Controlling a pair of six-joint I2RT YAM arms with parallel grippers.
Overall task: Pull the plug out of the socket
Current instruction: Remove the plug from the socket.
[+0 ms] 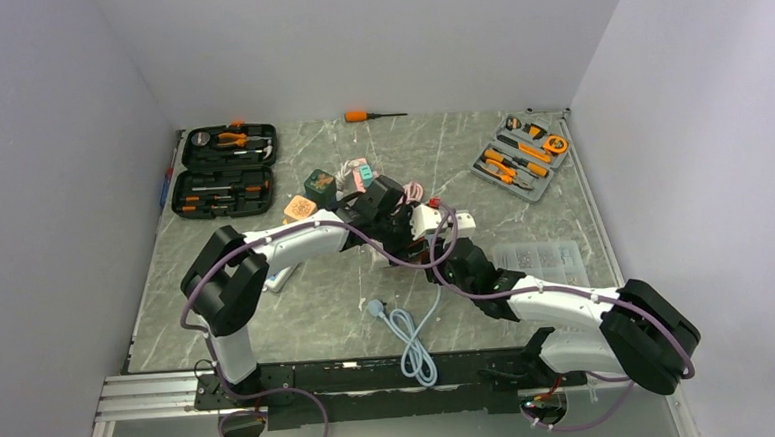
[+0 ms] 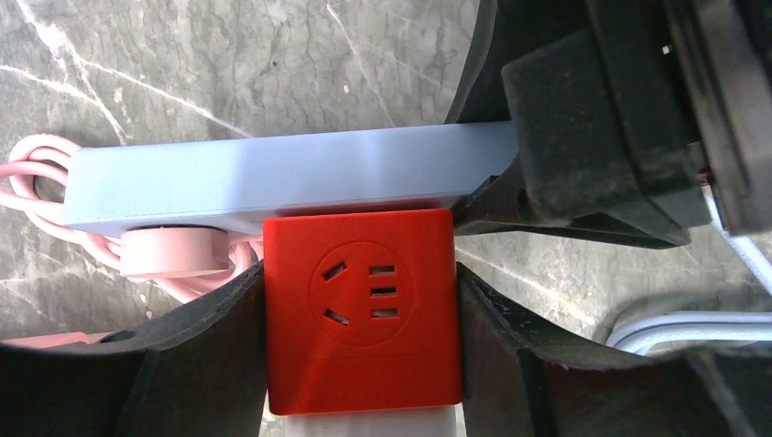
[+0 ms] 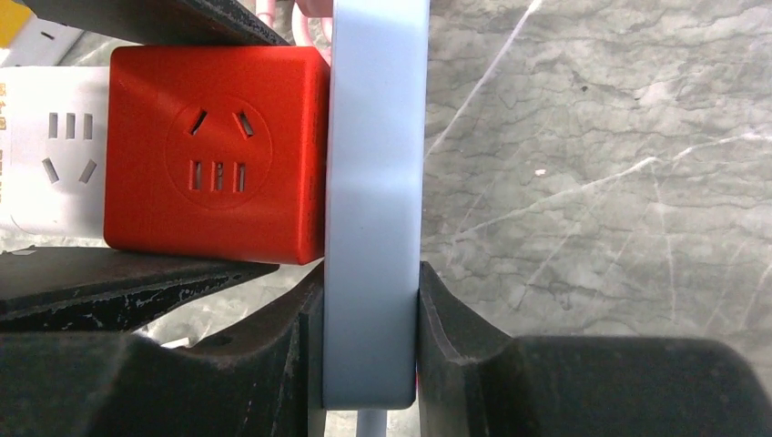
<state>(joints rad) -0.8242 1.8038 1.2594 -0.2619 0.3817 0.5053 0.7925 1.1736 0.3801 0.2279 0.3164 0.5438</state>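
1. The red cube plug (image 2: 362, 309) sits with one face flush against the long side of the pale blue power strip (image 2: 273, 177), near the middle of the marble table (image 1: 298, 313).
2. The left gripper (image 2: 362, 350) pinches the cube, one dark finger (image 2: 209, 337) pressed to each opposite side.
3. The right gripper (image 3: 371, 305) is clamped across the strip's thin body, its pads (image 3: 455, 319) tight on both faces.
4. A pink round plug (image 2: 173, 252) sits in the strip beside the cube, with pink cable (image 2: 36, 182) looped behind.
5. A white socket block (image 3: 55, 155) lies just past the cube.
6. A light blue cable (image 1: 410, 337) coils nearer the arm bases.
7. At the far edge lie an open black tool case (image 1: 226, 172), an orange screwdriver (image 1: 368, 114) and a grey tool tray (image 1: 518, 157).
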